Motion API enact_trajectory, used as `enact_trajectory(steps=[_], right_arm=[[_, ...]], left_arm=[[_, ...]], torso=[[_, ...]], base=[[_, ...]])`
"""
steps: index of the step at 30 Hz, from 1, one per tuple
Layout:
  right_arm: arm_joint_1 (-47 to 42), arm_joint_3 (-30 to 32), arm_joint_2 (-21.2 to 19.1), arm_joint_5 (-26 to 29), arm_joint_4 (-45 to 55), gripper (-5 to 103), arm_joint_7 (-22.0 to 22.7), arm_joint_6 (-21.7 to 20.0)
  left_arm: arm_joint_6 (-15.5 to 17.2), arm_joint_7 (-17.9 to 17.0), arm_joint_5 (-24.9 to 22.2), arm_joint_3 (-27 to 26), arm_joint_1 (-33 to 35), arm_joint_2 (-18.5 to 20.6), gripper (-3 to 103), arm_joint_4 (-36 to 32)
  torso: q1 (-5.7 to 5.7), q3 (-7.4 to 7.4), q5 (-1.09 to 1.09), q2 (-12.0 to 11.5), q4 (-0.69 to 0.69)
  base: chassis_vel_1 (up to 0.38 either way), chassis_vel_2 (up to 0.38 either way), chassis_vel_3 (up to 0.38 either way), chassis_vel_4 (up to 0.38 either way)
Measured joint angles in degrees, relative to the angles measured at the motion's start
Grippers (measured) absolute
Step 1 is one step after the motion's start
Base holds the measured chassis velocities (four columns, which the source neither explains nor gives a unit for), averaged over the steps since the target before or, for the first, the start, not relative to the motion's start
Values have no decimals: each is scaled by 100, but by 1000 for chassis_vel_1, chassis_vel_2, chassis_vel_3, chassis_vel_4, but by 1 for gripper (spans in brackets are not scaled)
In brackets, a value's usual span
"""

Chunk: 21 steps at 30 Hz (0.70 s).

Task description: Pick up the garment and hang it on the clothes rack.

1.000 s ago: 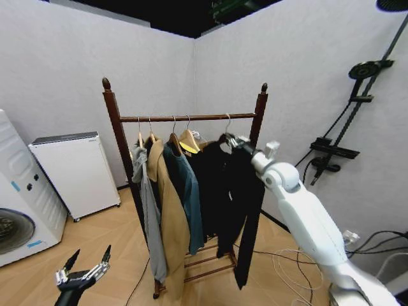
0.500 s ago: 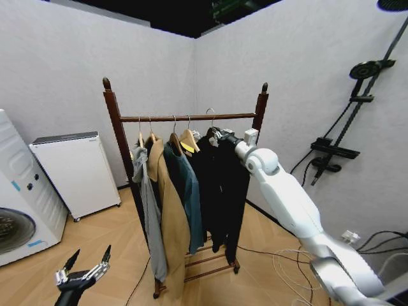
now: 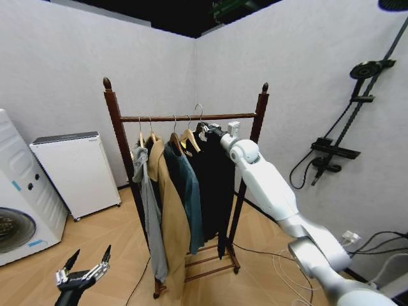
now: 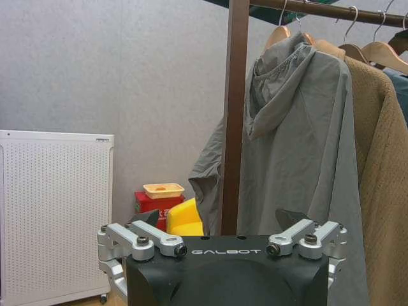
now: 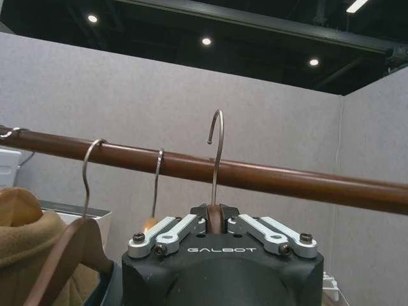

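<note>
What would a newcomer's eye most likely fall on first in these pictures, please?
Probably the long white right arm reaching up to the clothes rack, its right gripper shut on the hanger of the black garment, whose metal hook rises above the rail rather than resting on it. Next comes the row of clothes already hanging: a grey hoodie, a tan coat and a teal-blue jacket. The left gripper hangs open, low over the floor.

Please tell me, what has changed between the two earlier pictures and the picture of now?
The right gripper, shut on the garment's hanger, carried the garment leftward along the clothes rack; the hanger's hook now rises above the rail, not yet hooked on. The other hanging clothes and the open left gripper, low down, stayed as they were.
</note>
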Motion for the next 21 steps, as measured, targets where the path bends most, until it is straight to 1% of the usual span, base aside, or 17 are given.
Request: enact_trajectory(steps=[9, 21], right_arm=[[36, 112, 26, -34, -438, 9, 54, 57], [91, 156, -73, 9, -578, 9, 11, 73]], left_arm=[[0, 0, 0, 0, 0, 0, 100, 0], [0, 0, 0, 0, 0, 0, 100, 0]], torso=[[0, 0, 1, 0, 0], [0, -1, 1, 0, 0]], base=[[0, 0, 0, 0], [0, 0, 0, 0]])
